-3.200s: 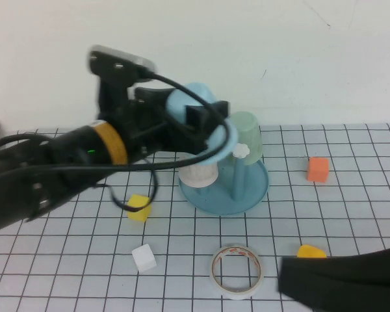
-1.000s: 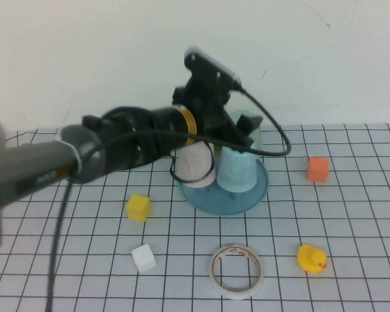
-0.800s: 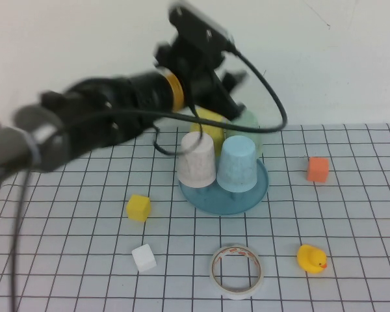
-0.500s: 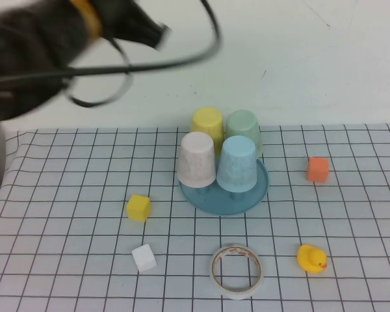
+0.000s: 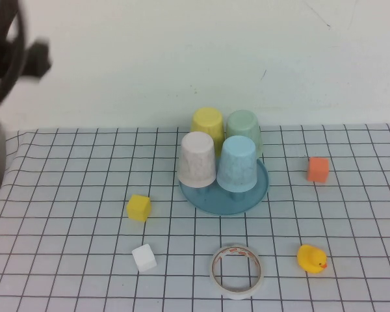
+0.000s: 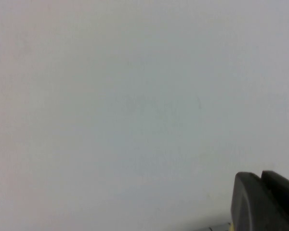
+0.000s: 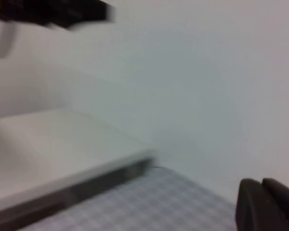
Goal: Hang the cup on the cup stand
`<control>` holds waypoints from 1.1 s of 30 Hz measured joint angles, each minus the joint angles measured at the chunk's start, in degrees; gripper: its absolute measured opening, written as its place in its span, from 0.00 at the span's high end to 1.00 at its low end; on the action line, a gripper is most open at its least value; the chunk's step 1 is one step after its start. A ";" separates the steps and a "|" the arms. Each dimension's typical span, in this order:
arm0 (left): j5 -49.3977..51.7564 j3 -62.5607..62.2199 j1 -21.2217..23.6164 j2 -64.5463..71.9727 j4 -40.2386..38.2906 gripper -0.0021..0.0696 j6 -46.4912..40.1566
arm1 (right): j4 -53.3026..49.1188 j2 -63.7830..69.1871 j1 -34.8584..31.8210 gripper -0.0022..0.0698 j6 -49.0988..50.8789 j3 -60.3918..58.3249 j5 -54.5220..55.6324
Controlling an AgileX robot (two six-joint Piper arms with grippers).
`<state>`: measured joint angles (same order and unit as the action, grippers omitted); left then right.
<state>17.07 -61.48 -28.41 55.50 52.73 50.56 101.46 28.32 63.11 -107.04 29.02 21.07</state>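
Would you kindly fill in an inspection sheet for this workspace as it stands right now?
Surface: grid-patterned table cover, flat.
Job's things: light blue cup upside down on the cup stand, beside the white speckled cup, yellow cup and mint-green cup.
Clutter: yellow block, white block, tape roll, rubber duck, orange block.
Grippers: left gripper raised at the far left edge, shut, empty; right gripper off the table, shut, empty.
Cables: black cable on the left arm.
Surroundings: plain white wall.
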 joint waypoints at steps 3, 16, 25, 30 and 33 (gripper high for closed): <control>-1.11 6.77 0.00 -5.05 -3.95 0.97 0.52 | -0.11 3.82 0.00 0.97 3.19 0.00 -13.17; -10.13 24.64 0.00 -17.29 -25.12 0.97 1.89 | -77.76 26.47 0.00 0.97 65.65 12.91 -72.82; -10.72 24.72 0.00 -17.40 -24.89 0.97 -5.23 | -121.79 25.95 0.00 0.97 102.32 20.56 -76.41; -11.94 24.72 0.00 -17.50 -21.87 0.97 -7.53 | -125.16 20.66 0.00 0.97 110.59 15.34 -70.01; -12.32 24.72 0.00 -17.50 -18.97 0.97 -7.90 | -125.77 17.79 0.00 0.97 116.02 11.19 -69.10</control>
<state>4.75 -36.76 -28.41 38.01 33.75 42.66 -24.31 46.11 63.11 8.98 40.21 -48.02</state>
